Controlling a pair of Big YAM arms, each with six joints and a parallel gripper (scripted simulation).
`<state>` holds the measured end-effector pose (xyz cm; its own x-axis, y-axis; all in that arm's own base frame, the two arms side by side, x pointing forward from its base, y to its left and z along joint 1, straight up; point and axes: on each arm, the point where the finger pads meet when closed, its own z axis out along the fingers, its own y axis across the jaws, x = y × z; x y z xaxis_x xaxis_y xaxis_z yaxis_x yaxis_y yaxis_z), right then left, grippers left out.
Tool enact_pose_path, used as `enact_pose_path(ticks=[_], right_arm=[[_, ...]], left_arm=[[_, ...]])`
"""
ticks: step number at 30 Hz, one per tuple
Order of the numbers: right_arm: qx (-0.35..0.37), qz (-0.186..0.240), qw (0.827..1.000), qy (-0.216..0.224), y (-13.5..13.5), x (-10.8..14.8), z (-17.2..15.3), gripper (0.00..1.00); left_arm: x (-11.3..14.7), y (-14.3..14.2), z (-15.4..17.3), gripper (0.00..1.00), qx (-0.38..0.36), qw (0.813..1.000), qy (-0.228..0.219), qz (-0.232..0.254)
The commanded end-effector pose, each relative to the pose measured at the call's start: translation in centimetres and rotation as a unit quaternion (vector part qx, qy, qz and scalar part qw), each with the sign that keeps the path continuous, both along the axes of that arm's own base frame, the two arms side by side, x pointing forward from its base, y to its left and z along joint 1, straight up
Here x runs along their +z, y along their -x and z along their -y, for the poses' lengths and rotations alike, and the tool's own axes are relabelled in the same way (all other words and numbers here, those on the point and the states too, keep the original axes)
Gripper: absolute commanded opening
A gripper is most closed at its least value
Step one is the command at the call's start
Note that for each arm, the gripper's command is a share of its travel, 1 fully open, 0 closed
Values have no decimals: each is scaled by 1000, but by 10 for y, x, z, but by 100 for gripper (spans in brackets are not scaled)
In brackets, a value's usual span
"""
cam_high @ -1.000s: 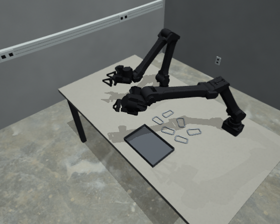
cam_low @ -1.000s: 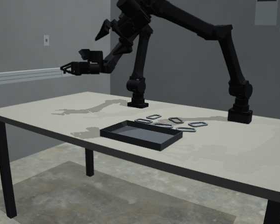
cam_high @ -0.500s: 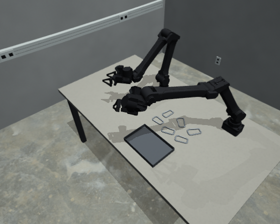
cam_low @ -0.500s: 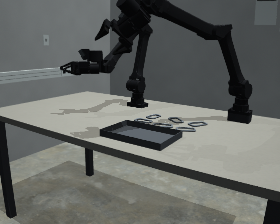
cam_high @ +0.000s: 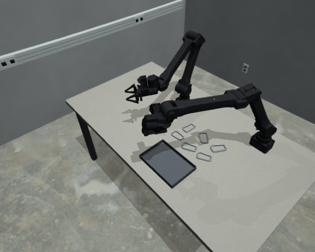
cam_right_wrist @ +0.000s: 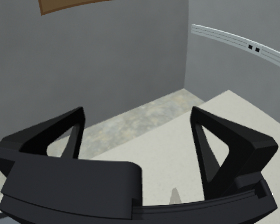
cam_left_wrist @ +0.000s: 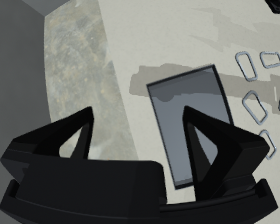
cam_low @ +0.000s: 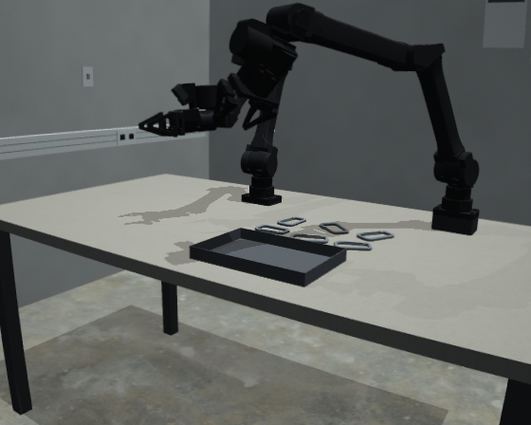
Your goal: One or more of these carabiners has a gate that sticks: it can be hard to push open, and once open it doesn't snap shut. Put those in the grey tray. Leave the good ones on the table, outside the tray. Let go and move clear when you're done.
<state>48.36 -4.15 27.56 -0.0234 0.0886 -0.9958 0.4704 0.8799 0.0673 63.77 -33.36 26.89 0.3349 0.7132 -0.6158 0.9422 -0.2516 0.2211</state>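
The grey tray (cam_high: 167, 163) lies empty near the table's front edge; it also shows in the exterior view (cam_low: 267, 256) and in the left wrist view (cam_left_wrist: 191, 123). Several grey carabiners lie flat on the table beside it, outside the tray, among them one (cam_high: 177, 135) close to the tray's far corner, one (cam_high: 203, 157) nearest the front, and one (cam_high: 218, 148) towards the left arm's base. My left gripper (cam_high: 146, 131) hangs open and empty high above the tray's far end (cam_left_wrist: 144, 139). My right gripper (cam_high: 133, 94) is open and empty, held level in the air, pointing at the wall (cam_right_wrist: 140, 139).
Both arm bases stand on the table behind the carabiners, the right arm's (cam_high: 182, 94) and the left arm's (cam_high: 262, 142). The left forearm (cam_high: 203, 102) stretches above the carabiner group. A wall with a white rail (cam_high: 74, 36) lies beyond the table's far edge.
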Motion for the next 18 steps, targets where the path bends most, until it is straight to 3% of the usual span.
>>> enact_pose_path(ticks=[1,2,4,5,10,14,18], right_arm=[[80,-34,996,15,11,14,-66,100],[111,-42,993,18,17,17,-86,100],[111,-42,993,18,17,17,-86,100],[137,-51,989,22,23,18,-104,100],[295,-88,950,38,73,26,-201,100],[412,-118,902,56,130,28,-262,100],[524,-146,836,76,201,27,-307,100]], left_arm=[[18,49,-11,83,23,998,-30,-54],[13,61,-17,83,30,996,-45,-76],[13,61,-17,83,30,996,-45,-76],[8,70,-29,83,45,992,-58,-100],[-14,145,-51,83,80,967,-125,-205],[-32,199,-68,83,129,941,-164,-267],[-59,257,-86,83,193,908,-202,-312]])
